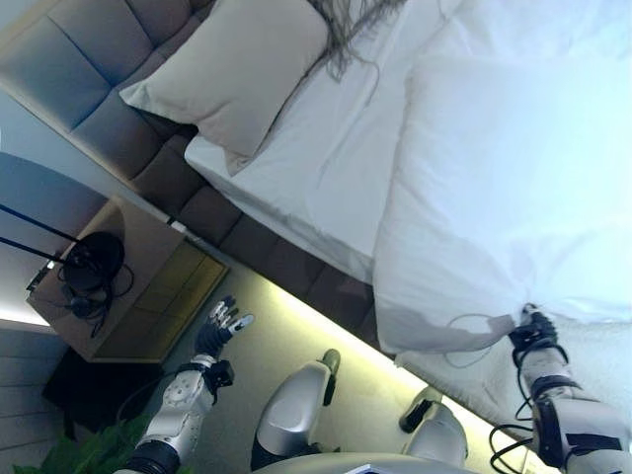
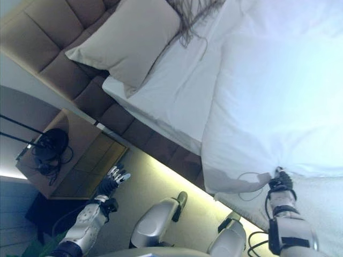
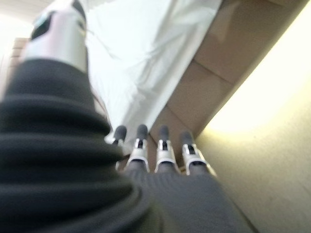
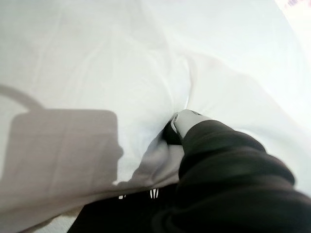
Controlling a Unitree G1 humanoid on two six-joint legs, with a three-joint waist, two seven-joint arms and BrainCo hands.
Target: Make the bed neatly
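Note:
A white duvet (image 1: 494,178) covers the right part of the bed, and its near corner hangs over the bed's side. My right hand (image 1: 531,331) is at that corner, shut on the duvet's edge. In the right wrist view the thumb (image 4: 187,124) pinches the cloth (image 4: 97,73) and the fingers are hidden under it. A beige pillow (image 1: 237,74) lies at the head, on the bare white sheet (image 1: 316,168). My left hand (image 1: 219,331) is open over the floor beside the bed and holds nothing; its straight fingers (image 3: 165,145) point at the bed's side.
A padded brown headboard (image 1: 89,69) stands behind the pillow. The bed's brown base (image 1: 286,262) runs along a lit strip of floor. A wooden nightstand (image 1: 128,286) with a black corded object (image 1: 91,262) stands left of the bed. Something dark and stringy (image 1: 346,30) lies by the pillow.

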